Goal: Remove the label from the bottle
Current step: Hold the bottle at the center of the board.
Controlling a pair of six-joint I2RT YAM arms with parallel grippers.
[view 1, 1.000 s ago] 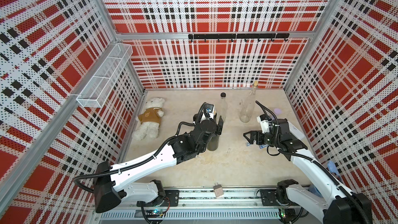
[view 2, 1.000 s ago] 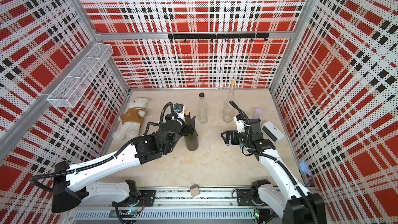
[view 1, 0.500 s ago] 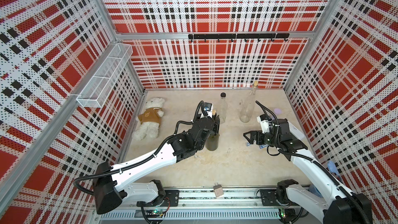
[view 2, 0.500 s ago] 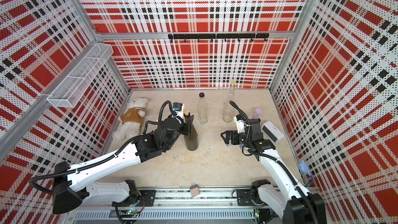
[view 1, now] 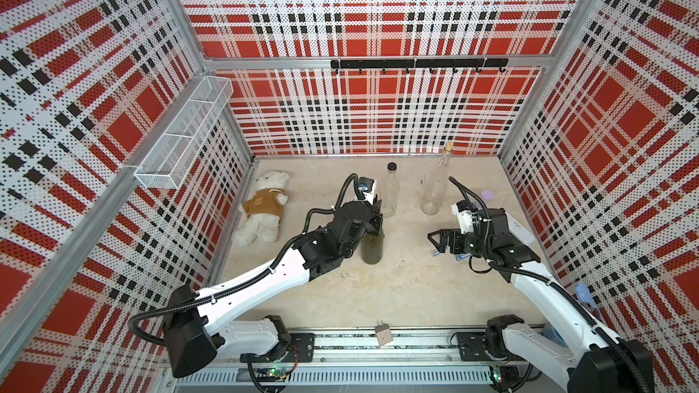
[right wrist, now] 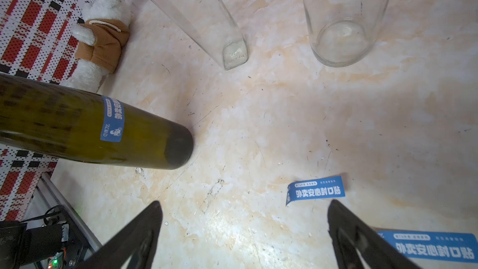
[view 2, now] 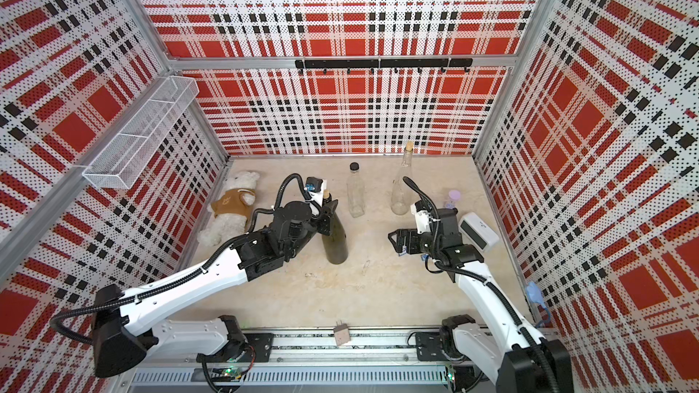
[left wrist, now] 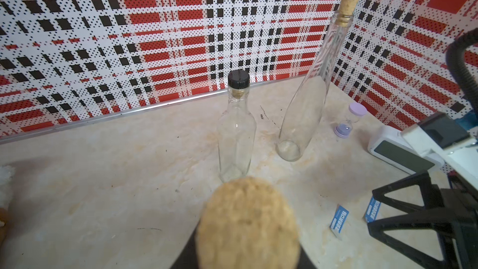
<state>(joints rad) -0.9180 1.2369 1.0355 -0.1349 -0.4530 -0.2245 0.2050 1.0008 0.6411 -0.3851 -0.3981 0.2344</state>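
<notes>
A dark green bottle (view 1: 372, 249) (view 2: 336, 243) stands upright mid-table. In the right wrist view a blue label (right wrist: 112, 120) is stuck on the bottle's side (right wrist: 64, 125). My left gripper (view 1: 374, 217) (view 2: 328, 213) is shut on the bottle's neck. The bottle's cork (left wrist: 248, 223) fills the near part of the left wrist view and hides the jaws. My right gripper (view 1: 438, 244) (right wrist: 244, 205) hangs open and empty well above the table, to the right of the bottle. Two loose blue labels (right wrist: 315, 192) (right wrist: 429, 245) lie on the table beside it.
A clear square bottle with a black cap (view 1: 389, 194) and a tall corked clear bottle (view 1: 435, 187) stand behind. A teddy bear (view 1: 263, 207) lies at the left wall. A purple sand timer (view 2: 452, 198) and a white clock (view 2: 480, 230) sit at the right.
My left gripper has shut round the green bottle's neck. The right arm has not moved.
</notes>
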